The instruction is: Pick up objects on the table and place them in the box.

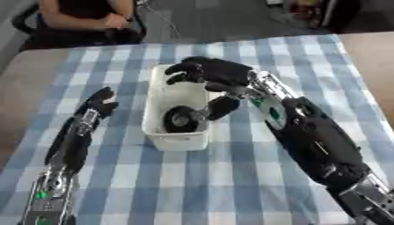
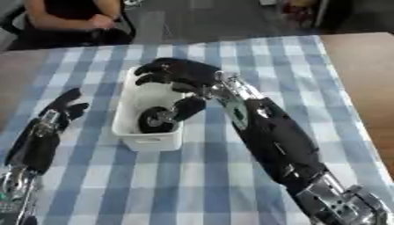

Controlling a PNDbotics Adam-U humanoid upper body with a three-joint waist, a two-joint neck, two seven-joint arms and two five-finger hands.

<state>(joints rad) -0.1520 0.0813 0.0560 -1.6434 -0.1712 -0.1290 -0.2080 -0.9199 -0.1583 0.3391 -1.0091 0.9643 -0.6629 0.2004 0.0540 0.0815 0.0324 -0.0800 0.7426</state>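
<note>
A white oblong box [image 1: 178, 143] stands in the middle of the blue and white checked cloth. At its near end lies a black round object with a silvery centre [image 1: 178, 119]. My right hand [image 1: 219, 72] hovers over the box, its fingers spread and bent down over the far half. Its thumb [image 1: 221, 107] points down beside the round object, and I cannot tell whether it touches it. My left hand [image 1: 98, 103] is held open above the cloth to the left of the box, fingers pointing away from me.
The checked cloth [image 1: 200, 184] covers most of the table, and bare brown tabletop [image 1: 373, 57] shows at the right and left edges. No other loose objects show on the cloth.
</note>
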